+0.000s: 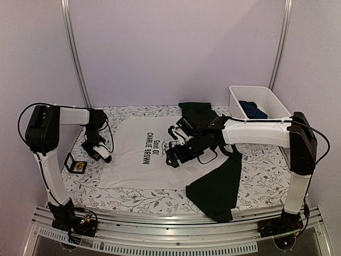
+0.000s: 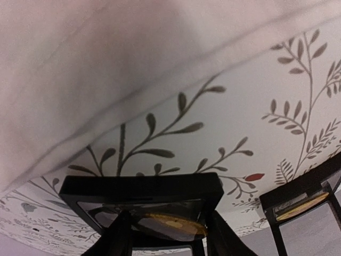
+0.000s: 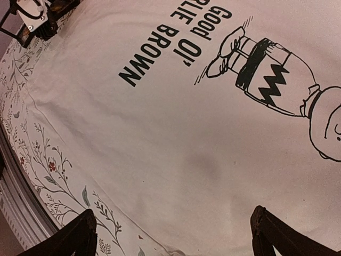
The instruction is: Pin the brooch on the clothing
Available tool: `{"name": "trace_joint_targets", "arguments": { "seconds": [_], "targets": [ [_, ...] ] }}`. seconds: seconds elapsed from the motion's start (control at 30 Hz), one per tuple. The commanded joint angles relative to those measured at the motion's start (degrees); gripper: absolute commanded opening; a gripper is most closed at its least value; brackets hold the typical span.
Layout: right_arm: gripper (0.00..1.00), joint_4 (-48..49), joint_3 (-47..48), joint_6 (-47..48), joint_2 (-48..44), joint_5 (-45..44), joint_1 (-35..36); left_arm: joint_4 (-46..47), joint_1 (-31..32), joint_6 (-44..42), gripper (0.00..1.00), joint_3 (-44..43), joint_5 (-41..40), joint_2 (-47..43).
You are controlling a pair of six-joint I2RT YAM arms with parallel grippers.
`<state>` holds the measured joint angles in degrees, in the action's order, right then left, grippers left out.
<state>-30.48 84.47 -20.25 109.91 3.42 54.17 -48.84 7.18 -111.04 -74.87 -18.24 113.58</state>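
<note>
The clothing (image 1: 136, 160), a white T-shirt printed "Good Ol' Charlie Brown", lies flat mid-table, and its hem (image 2: 106, 64) fills the top of the left wrist view. My left gripper (image 1: 100, 153) (image 2: 168, 242) is at the shirt's left edge. Its fingers (image 2: 120, 237) are against both sides of a black framed case (image 2: 141, 186) that holds the round gold brooch (image 2: 176, 224). My right gripper (image 1: 173, 154) (image 3: 170, 237) hovers open over the shirt's white front (image 3: 176, 138), beside the cartoon print, with nothing between its jaws.
A second black case (image 1: 76, 164) (image 2: 301, 202) with a gold piece sits on the floral tablecloth (image 1: 256, 176), left of the shirt. A white bin (image 1: 266, 92) at the back right holds a dark blue garment (image 1: 253, 110). The shirt's dark sleeve (image 1: 216, 186) spreads toward the front.
</note>
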Motion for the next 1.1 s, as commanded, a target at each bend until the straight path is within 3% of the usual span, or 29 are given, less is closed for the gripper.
{"name": "trace_joint_targets", "arguments": {
  "seconds": [0.0, 0.23, 0.5, 0.63, 0.77, 0.9, 1.07],
  "targets": [
    [0.99, -1.1, 1.3, 0.8, 0.5, 0.2, 0.6, -0.6, -0.2, 0.3, 0.43, 0.3, -0.5, 0.8],
    [0.99, -1.3, 1.2, 1.0, 0.4, -0.2, 0.8, -1.9, 0.3, 1.7, 0.31, 0.2, -0.7, -0.2],
    [0.99, -1.4, 1.4, 1.1, 0.3, 0.0, 0.8, -4.9, 0.8, 4.5, 0.26, -1.3, 3.8, -3.6],
    [0.99, -0.6, 0.6, 1.6, -1.0, -1.1, 0.8, -9.2, 0.8, 7.5, 0.25, -3.9, 9.2, -5.9],
    [0.99, 5.4, -5.4, 4.1, -8.0, -6.5, 1.6, -18.7, 0.9, 11.7, 0.25, -9.5, 24.0, -9.4],
    [0.97, 25.5, -18.9, 15.4, -20.6, -6.4, 5.0, -34.4, 2.5, 12.5, 0.28, -15.8, 42.0, -12.0],
    [0.94, 47.8, -34.3, 51.0, -31.3, -0.2, 13.2, -42.4, 12.5, 15.6, 0.28, -15.4, 51.5, -15.3]
  ]
}}
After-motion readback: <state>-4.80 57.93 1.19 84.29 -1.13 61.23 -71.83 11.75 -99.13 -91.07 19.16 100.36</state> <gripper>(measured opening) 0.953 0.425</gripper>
